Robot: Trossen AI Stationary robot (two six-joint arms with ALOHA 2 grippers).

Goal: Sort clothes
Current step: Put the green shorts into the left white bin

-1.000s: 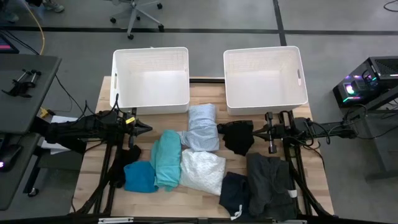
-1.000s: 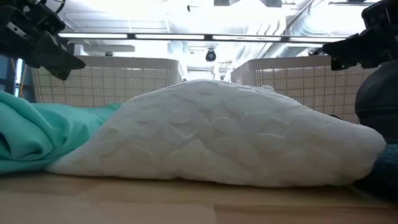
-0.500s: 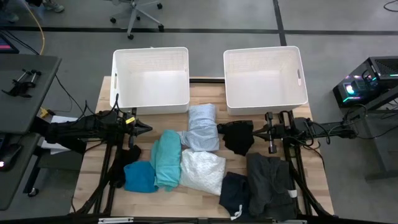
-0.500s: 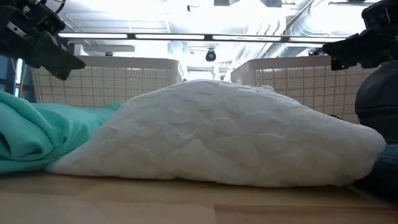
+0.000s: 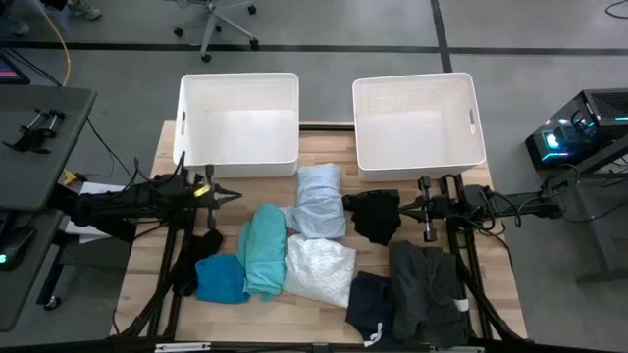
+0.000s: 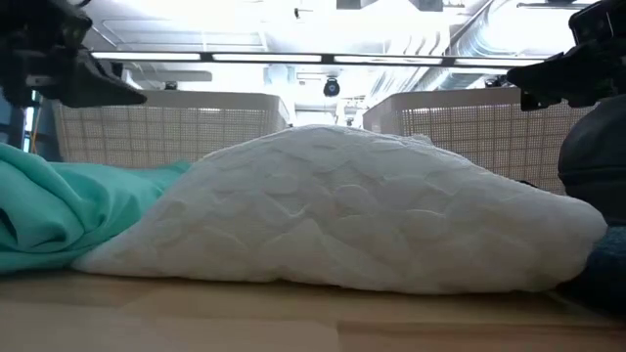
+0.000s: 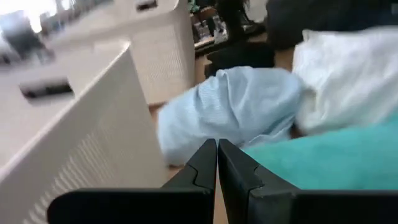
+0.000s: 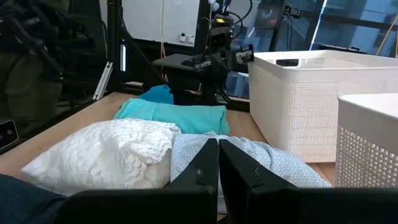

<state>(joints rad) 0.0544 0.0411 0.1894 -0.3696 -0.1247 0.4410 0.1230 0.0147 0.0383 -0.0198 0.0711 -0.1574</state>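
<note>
Several small garments lie in a cluster on the wooden table: teal (image 5: 263, 250), bright blue (image 5: 221, 277), pale blue (image 5: 319, 201), white lace (image 5: 319, 270), black (image 5: 376, 221), navy (image 5: 371, 304), dark grey (image 5: 427, 289), and a black one at the left (image 5: 196, 257). My left gripper (image 5: 235, 193) is shut and empty, in the air left of the pale blue garment (image 7: 236, 109). My right gripper (image 5: 394, 206) is shut and empty, in the air over the black garment's right edge, pointing toward the pale blue garment (image 8: 261, 162).
Two white lattice-walled baskets stand side by side at the far edge, left (image 5: 238, 78) and right (image 5: 417, 80). The left one's wall (image 7: 93, 143) is close beside my left gripper. Bare wood (image 5: 147, 235) shows along the table's left edge.
My left gripper has moved a little toward the far edge and the left basket. It has tipped from pointing slightly down to nearly level, still shut. The garments have not moved.
</note>
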